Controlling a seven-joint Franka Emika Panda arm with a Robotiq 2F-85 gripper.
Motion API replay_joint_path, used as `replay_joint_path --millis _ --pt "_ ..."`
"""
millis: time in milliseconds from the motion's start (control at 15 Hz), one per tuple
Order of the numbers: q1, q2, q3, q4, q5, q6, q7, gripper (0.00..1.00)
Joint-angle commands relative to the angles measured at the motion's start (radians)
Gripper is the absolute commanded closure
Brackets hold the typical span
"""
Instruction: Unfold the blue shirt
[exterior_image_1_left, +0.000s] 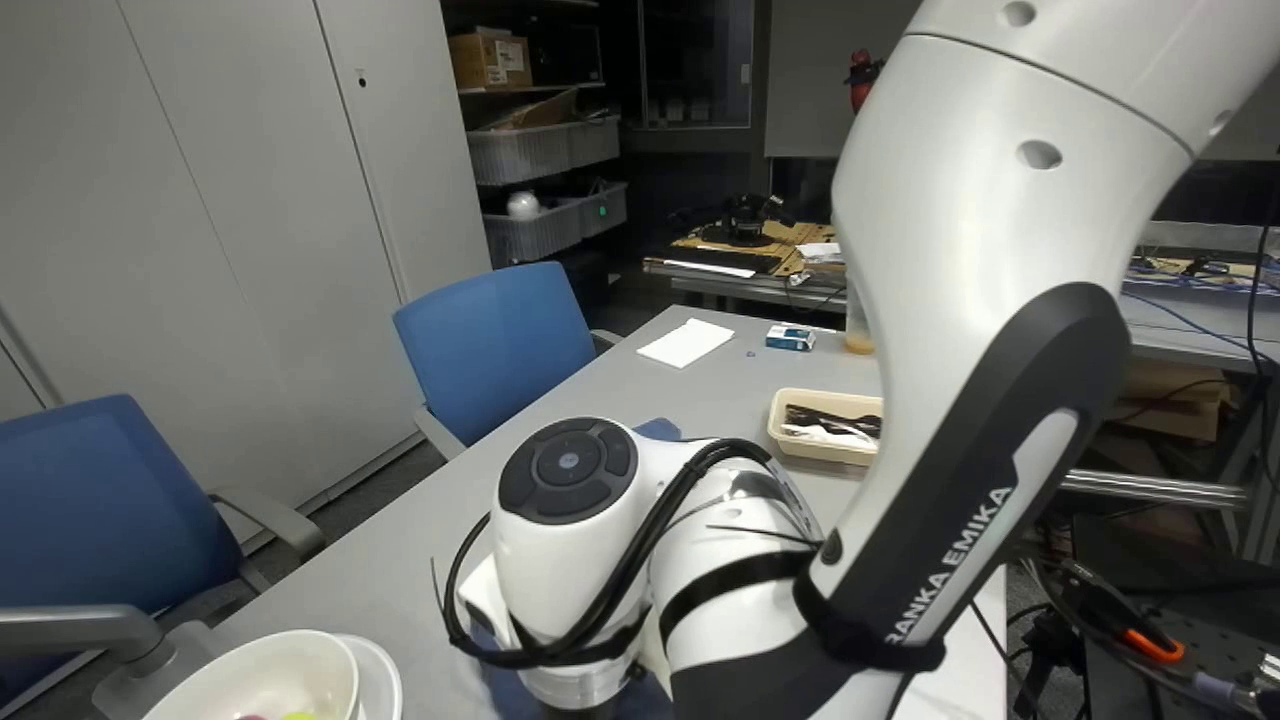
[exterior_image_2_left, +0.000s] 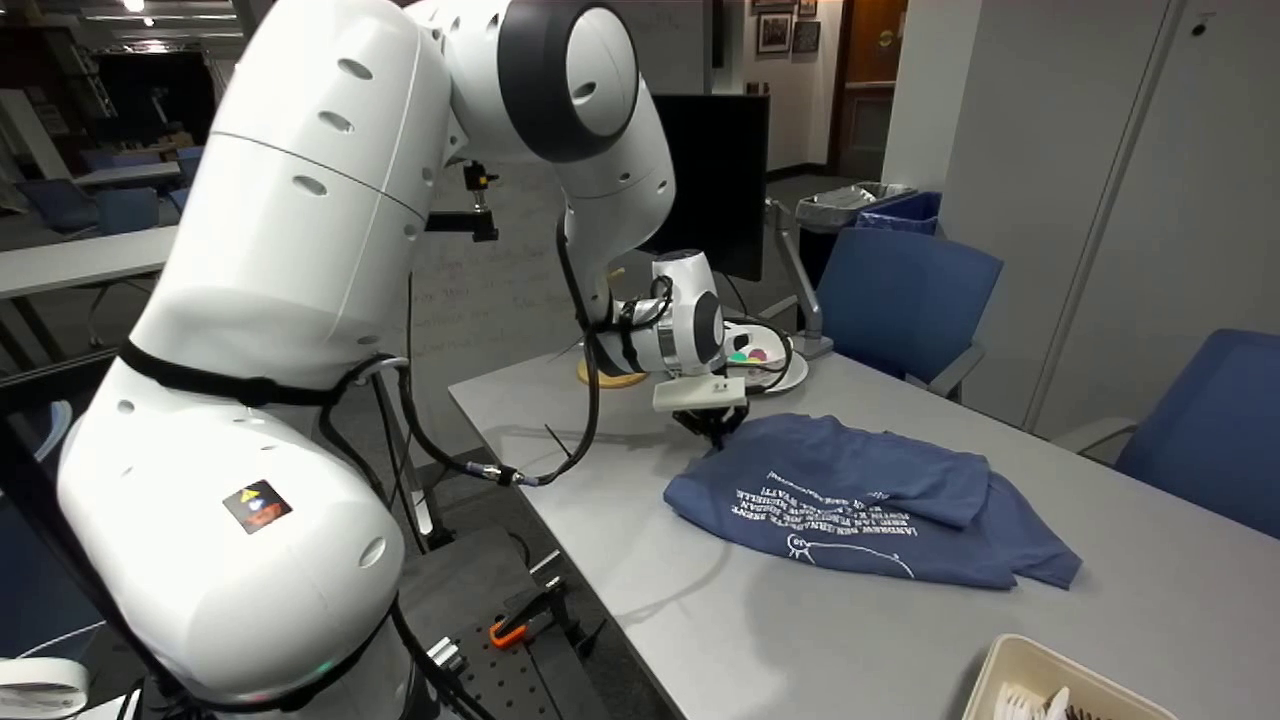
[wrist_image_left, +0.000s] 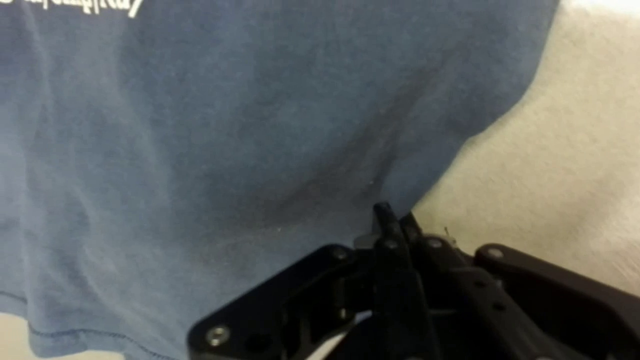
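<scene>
Gripper (wrist_image_left: 397, 216) clenched on edge of blue shirt (exterior_image_2_left: 850, 480), fingertips (wrist_image_left: 384, 215) close together, cloth pinched between. In wrist view, shirt fills space above and left of fingertips, shallow crease running up from them; table (wrist_image_left: 560, 200) to their right. In an exterior view, shirt spreads away from gripper, bunched and partly folded over, white print showing. Near gripper: bowl (exterior_image_1_left: 290, 660) on plate (exterior_image_1_left: 383, 685). Well apart from gripper, past shirt: tray (exterior_image_1_left: 810, 449) of cutlery (exterior_image_1_left: 825, 435).
</scene>
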Motion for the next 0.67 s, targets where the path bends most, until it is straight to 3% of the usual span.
replay_joint_path --millis 0,333,600 --pt "-0.004 -0.045 -0.012 -0.025 0.024 -0.011 0.028 1.00" --pt "-0.033 -0.236 -0.017 -0.126 0.070 -0.042 0.073 1.00" --pt "-0.059 -0.447 -0.058 -0.254 0.040 -0.075 0.146 1.00"
